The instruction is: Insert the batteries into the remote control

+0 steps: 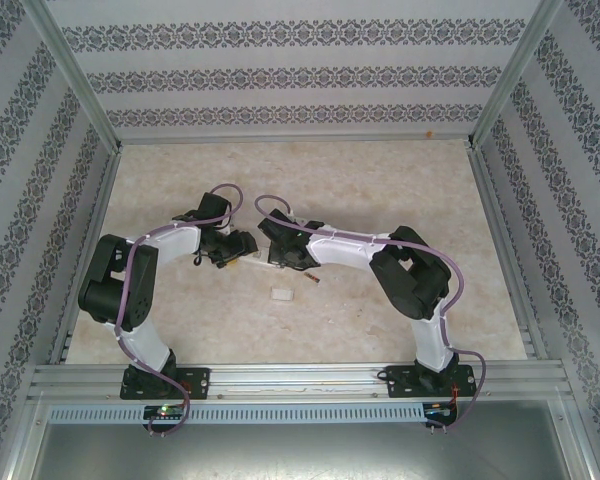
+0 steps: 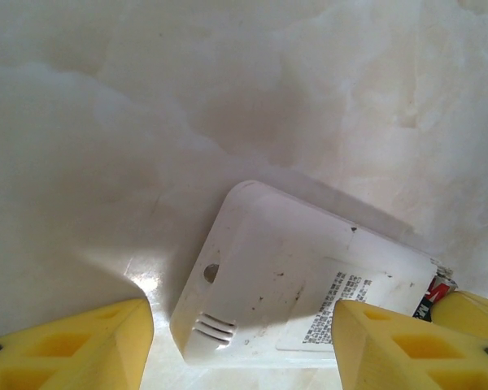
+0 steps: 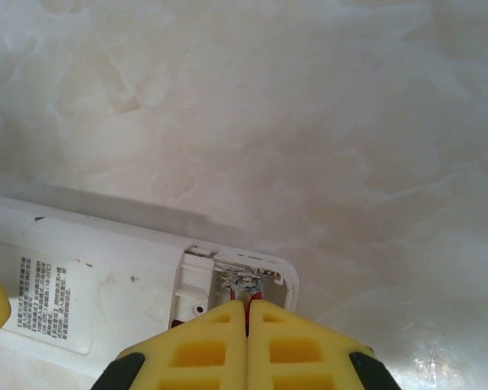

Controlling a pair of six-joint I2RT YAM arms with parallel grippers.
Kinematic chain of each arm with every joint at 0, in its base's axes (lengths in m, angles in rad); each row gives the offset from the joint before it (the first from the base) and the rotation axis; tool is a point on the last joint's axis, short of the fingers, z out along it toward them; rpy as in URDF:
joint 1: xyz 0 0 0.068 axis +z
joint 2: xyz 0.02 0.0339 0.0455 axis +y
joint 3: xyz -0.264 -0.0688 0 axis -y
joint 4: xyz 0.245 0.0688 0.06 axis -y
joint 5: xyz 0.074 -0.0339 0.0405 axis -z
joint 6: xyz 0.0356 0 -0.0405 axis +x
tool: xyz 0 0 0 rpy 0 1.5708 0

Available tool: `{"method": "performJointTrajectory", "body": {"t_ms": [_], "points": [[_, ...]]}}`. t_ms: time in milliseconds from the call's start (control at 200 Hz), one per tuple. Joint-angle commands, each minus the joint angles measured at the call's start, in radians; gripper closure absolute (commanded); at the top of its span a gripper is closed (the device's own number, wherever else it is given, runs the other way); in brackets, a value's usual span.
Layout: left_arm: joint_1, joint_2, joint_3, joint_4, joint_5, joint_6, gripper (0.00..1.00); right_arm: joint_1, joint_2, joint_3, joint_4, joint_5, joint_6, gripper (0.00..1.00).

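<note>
The white remote control (image 2: 285, 268) lies back-up on the marble table, its printed label showing. My left gripper (image 2: 242, 325) is open and straddles the remote's closed end, one yellow finger on each side. At the other end the battery bay (image 3: 228, 280) is uncovered. My right gripper (image 3: 246, 307) is shut, fingers pressed together, tips over the bay. A battery's red end (image 3: 250, 286) shows just past those tips, against the spring contacts. A red and black battery end (image 2: 436, 290) also peeks out beside my right finger in the left wrist view. In the top view both grippers (image 1: 242, 246) (image 1: 271, 251) meet over the remote (image 1: 254, 265).
A small white rectangular cover (image 1: 281, 294) lies on the table just in front of the remote. A tiny slim object (image 1: 310, 279) lies to its right. Aluminium frame rails (image 1: 280, 375) bound the table, with patterned walls around.
</note>
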Motion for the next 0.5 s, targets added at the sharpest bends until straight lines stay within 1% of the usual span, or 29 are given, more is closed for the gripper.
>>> {"method": "performJointTrajectory", "body": {"t_ms": [0, 60, 95, 230, 425, 495], "points": [[0.004, 0.002, -0.031, 0.044, 0.023, -0.024, 0.39, 0.037, 0.048, -0.059, -0.135, -0.044, 0.088, 0.94], [0.003, -0.008, -0.033, 0.039, 0.021, -0.026, 0.39, 0.037, 0.038, -0.074, -0.183, 0.004, 0.154, 0.93], [0.002, -0.016, -0.034, 0.038, 0.017, -0.026, 0.39, 0.037, 0.032, -0.084, -0.19, 0.019, 0.167, 0.93], [0.003, -0.027, -0.035, 0.035, 0.013, -0.03, 0.39, 0.037, 0.029, -0.075, -0.203, 0.03, 0.154, 0.93], [0.003, -0.037, -0.035, 0.034, 0.013, -0.032, 0.39, 0.033, 0.078, -0.028, -0.233, 0.019, 0.116, 0.87], [0.002, -0.04, -0.038, 0.03, 0.015, -0.029, 0.39, 0.027, 0.084, -0.034, -0.203, 0.006, 0.106, 0.86]]}}
